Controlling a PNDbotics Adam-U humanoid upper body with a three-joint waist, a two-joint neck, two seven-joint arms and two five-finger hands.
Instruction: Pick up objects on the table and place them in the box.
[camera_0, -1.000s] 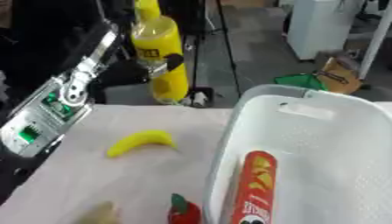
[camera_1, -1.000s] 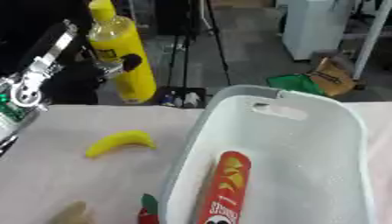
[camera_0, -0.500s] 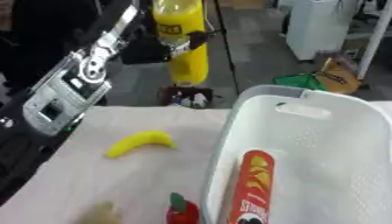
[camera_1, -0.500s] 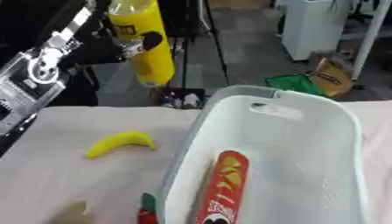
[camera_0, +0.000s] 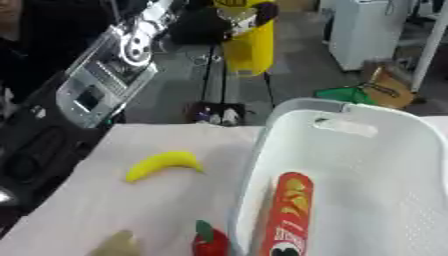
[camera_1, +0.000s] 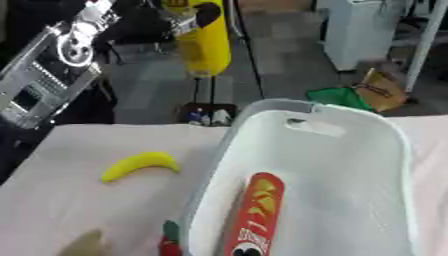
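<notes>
Left eye view: left robot hand (camera_0: 236, 12) wrapped around yellow bottle (camera_0: 248, 47), raised beyond table's far edge. Next, judged: carry over box (camera_0: 367, 165), release.

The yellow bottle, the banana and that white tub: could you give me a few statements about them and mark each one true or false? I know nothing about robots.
1. The left hand holds the yellow bottle up in the air. True.
2. The banana lies inside the white tub. False: it lies on the table, left of the tub.
3. A red tube lies in the tub. True.
4. The yellow bottle is lying on its side on the table. False: it hangs roughly upright, above and beyond the table's far edge.
5. A small red thing sits inside the tub. False: it sits on the table by the tub's left wall.
</notes>
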